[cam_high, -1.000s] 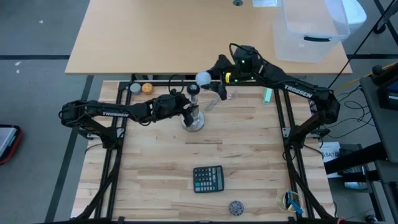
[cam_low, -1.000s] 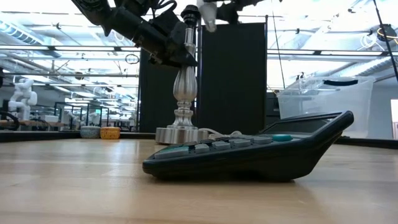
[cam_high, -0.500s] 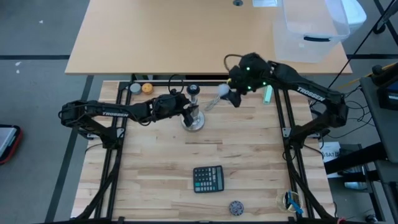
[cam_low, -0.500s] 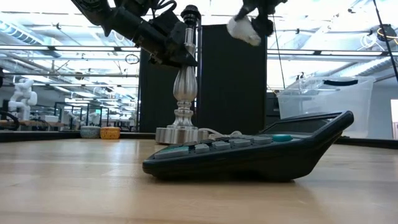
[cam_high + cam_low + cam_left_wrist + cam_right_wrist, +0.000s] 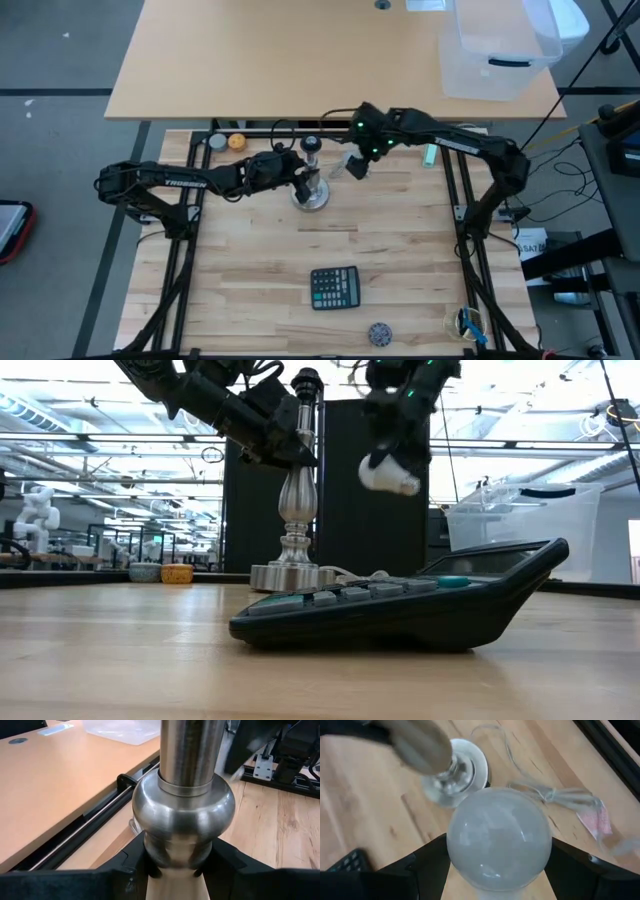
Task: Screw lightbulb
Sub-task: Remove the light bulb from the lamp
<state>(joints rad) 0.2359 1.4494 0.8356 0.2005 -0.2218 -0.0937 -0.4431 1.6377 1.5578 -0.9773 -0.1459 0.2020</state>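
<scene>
The silver metal stand [image 5: 312, 190] stands upright on its round base, its dark socket top [image 5: 305, 380] up. My left gripper [image 5: 298, 178] is shut on the stand's stem. My right gripper [image 5: 362, 155] is shut on the frosted white lightbulb [image 5: 388, 474], to the right of the stand and below socket height. The bulb's globe [image 5: 499, 837] points left toward the stand; its screw base points right and a little down. My left gripper pinches the stem's narrow neck [image 5: 175, 857] just under its round bulge, one finger on each side. It comes slanting down from the table's left, the fingers across the stem. The stand stays upright on its base. My right gripper holds the lightbulb between its two fingers [image 5: 422, 867] from above. The globe hides the place of contact. The bulb hangs below the fingers, globe to the left, tilted, clear of the table.
A black calculator [image 5: 335, 288] lies near the front, a small dark ball [image 5: 379, 332] in front of it. An orange ball [image 5: 237, 141] lies far left. A thin clear cord [image 5: 592, 817] lies right of the stand. A clear plastic bin [image 5: 500, 45] stands beyond the table.
My right gripper has carried the lightbulb from beside the socket top toward the table's right edge, then down and back a little toward the stand. The bulb has tipped sideways, base to the right, and now hangs well below the socket.
</scene>
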